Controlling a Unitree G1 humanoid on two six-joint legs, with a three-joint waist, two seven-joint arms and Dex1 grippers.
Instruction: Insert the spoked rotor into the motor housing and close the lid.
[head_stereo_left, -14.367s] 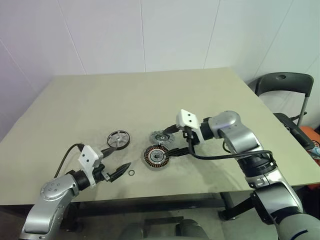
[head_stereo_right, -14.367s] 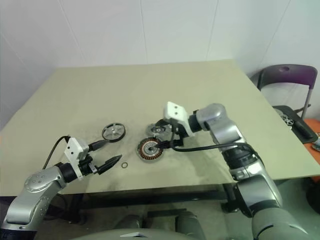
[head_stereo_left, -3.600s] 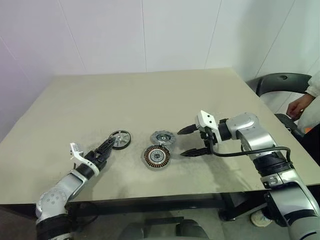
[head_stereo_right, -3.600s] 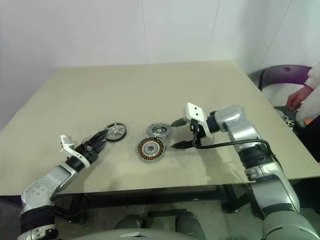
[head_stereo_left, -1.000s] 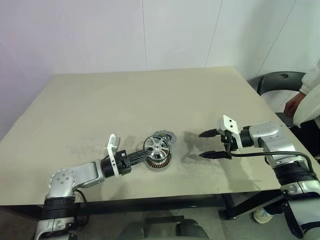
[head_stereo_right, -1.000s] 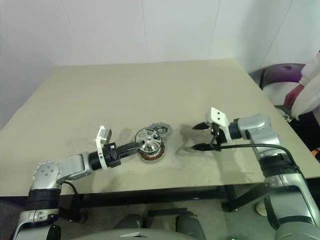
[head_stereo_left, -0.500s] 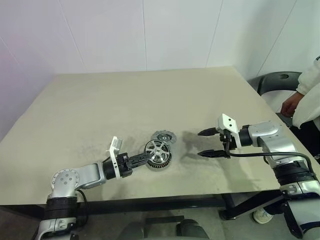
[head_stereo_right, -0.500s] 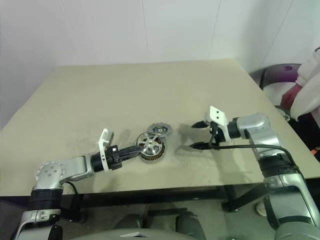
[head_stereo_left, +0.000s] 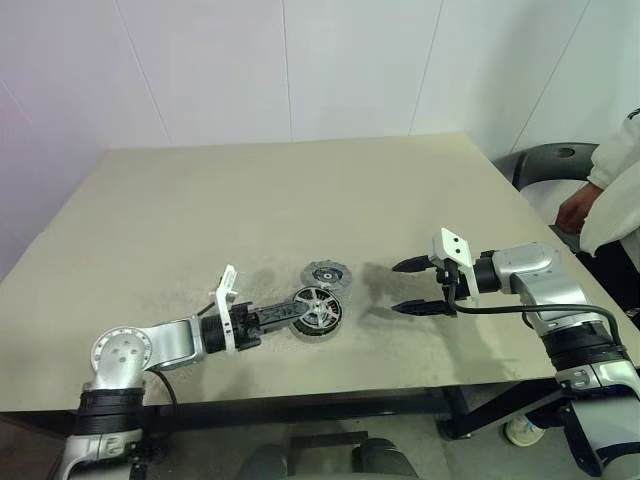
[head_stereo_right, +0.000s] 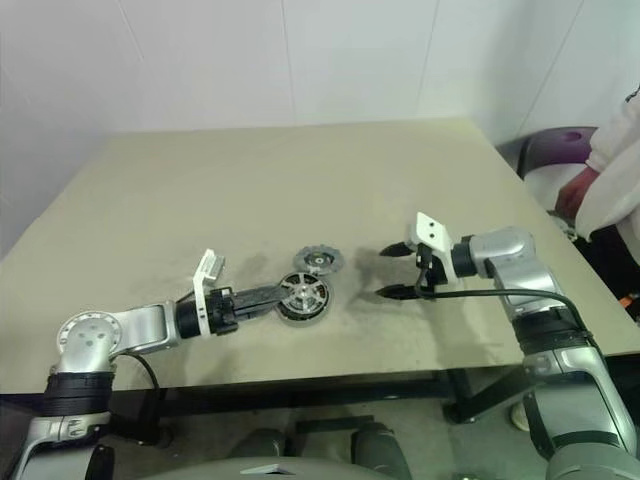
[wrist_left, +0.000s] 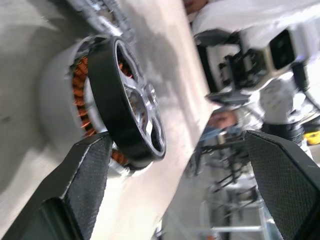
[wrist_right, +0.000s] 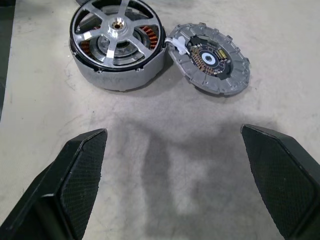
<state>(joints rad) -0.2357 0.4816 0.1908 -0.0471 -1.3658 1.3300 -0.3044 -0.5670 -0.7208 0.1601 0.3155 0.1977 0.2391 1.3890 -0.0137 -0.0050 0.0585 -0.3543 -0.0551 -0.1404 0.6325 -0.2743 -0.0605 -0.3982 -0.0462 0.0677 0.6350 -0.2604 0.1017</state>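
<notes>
While the spoked rotor (wrist_right: 116, 39) is sitting tilted in the motor housing (wrist_right: 120, 76) at frame centre, both pincers are being held wide; the rigid, slippery lid (wrist_right: 211, 58) is best gripped by its notched edge.

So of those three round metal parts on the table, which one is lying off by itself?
The lid, the flat grey notched disc with the circuit-like centre. It lies on the table beside the motor housing, while the spoked rotor sits in that housing over the copper windings.

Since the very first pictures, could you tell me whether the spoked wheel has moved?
Yes. The spoked wheel has gone rightward from its bare spot on the table onto the motor housing, beside the lid.
</notes>
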